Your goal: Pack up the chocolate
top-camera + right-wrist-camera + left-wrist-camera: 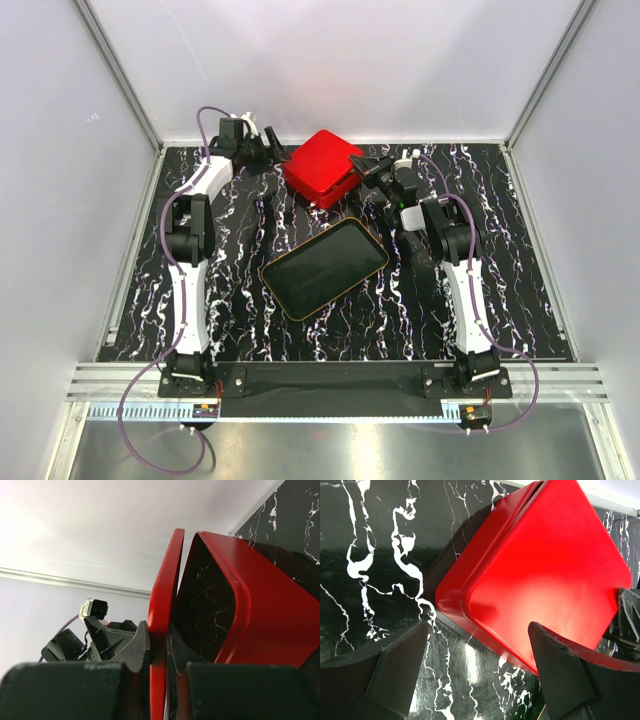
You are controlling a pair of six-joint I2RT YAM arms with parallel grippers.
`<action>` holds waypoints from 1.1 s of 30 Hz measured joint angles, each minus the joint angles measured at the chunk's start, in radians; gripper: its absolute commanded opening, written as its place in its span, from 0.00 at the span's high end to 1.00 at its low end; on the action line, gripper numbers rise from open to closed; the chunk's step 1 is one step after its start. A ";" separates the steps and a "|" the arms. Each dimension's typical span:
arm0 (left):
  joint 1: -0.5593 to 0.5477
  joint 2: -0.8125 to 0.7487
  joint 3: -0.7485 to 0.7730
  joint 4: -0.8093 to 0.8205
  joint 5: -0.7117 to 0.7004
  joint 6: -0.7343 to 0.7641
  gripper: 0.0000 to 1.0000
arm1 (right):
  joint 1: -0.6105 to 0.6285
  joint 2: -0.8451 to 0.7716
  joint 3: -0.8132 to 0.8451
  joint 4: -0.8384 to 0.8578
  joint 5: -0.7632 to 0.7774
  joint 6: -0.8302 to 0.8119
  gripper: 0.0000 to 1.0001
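- One red box (322,168) sits at the far side of the black marble table (500,260).
- Left gripper (477,655): jaws spread wide, with the box's corner right in front of them.
- Right gripper (158,640): pinched tight on a thin red edge of the box.
- Black gold-rimmed tray (325,268) lies just in front of the box.
- Chocolate: doesn't show in any view, so I can't tell where it is.

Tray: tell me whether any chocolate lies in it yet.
No, in the top view the tray shows only its bare black floor inside the gold rim.
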 measured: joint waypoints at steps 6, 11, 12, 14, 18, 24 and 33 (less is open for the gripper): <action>-0.003 0.012 0.003 0.004 0.007 -0.017 0.14 | 0.000 0.000 -0.001 0.006 0.002 0.002 0.96; -0.008 0.012 0.003 0.023 0.008 -0.030 0.14 | 0.000 0.000 -0.013 0.008 0.020 0.010 0.79; -0.010 0.012 0.003 0.027 0.008 -0.031 0.14 | 0.000 0.000 -0.018 0.008 0.023 0.010 0.78; -0.012 0.012 0.003 0.033 0.008 -0.032 0.14 | -0.001 0.000 -0.027 0.007 0.026 0.011 0.74; -0.020 0.012 0.003 0.044 0.008 -0.038 0.14 | -0.002 0.000 -0.039 0.008 0.040 0.013 0.71; -0.037 0.011 0.003 0.085 0.023 -0.066 0.13 | -0.013 0.000 -0.048 0.012 0.052 0.015 0.61; -0.051 0.011 0.003 0.101 0.042 -0.084 0.14 | -0.043 0.000 -0.048 0.011 0.052 0.013 0.60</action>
